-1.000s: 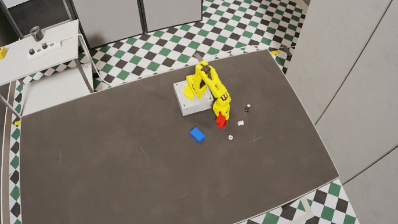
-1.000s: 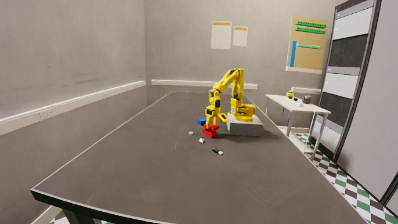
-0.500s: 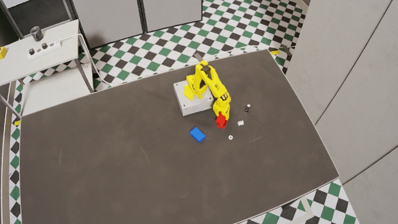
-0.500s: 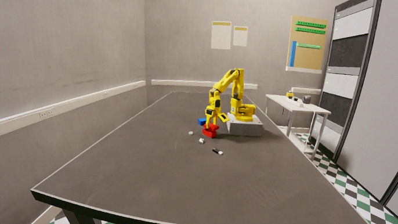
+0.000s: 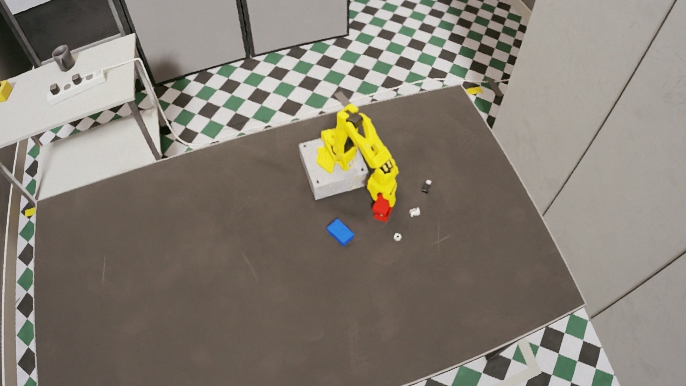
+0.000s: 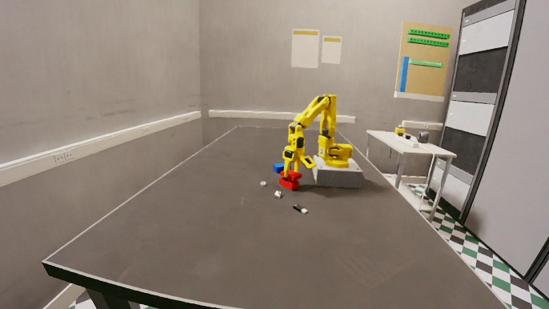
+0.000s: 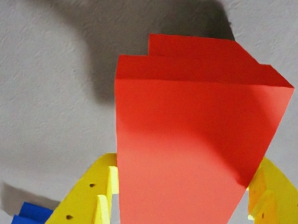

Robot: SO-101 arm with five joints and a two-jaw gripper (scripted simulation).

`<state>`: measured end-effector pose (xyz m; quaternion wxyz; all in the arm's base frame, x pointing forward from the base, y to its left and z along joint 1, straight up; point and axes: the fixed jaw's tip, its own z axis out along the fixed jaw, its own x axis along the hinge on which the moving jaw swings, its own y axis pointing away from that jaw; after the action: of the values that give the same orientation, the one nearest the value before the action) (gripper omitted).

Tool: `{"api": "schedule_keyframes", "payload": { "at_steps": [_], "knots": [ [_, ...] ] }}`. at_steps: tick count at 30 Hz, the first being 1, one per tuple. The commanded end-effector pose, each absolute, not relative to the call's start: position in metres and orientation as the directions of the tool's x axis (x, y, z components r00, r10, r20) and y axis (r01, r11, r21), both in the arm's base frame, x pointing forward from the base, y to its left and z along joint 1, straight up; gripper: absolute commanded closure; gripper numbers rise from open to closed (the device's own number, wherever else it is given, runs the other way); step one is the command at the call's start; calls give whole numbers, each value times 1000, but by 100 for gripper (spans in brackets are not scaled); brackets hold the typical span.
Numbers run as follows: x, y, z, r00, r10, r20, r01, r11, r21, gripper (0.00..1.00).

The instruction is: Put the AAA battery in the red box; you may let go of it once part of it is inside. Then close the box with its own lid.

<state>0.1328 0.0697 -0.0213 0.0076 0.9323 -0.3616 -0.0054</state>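
The big dark table (image 5: 200, 280) fills the shot, and up near its far edge sits the grey base block (image 5: 332, 172) carrying the yellow arm (image 6: 316, 112), folded over and reaching straight down. Beside the table, the white side table (image 5: 60, 95) carries a power strip (image 5: 76, 86).

Down to the action. The gripper (image 6: 290, 173) is clamped on the red lid (image 7: 193, 156), jaws only partly open, spread by the width of that lid, one yellow finger showing at each side in the wrist view. The lid hangs just above the red box (image 6: 289, 183), which stands on the table right under it; in the wrist view the box's far edge peeks out behind the lid, offset a little to the right. From the side there's a thin gap between lid and box.

Just to one side lies a blue block (image 5: 340, 232), flat on the table, near the box but apart from it.

Now the small stuff, strung out on the other side of the box: a small white piece (image 5: 397, 237), another white piece (image 5: 414, 212), and farthest off the AAA battery (image 5: 426, 186), dark with a pale end, lying on the table well apart from the box, not inside it.
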Motion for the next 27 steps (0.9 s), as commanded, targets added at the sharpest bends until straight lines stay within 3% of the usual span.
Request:
{"api": "schedule_keyframes", "payload": {
  "at_steps": [1,27],
  "knots": [
    [135,71,-19,739,-674,-1,-674,-739,2,77],
    [135,72,-23,739,-674,-1,-674,-739,2,77]
  ]
}}
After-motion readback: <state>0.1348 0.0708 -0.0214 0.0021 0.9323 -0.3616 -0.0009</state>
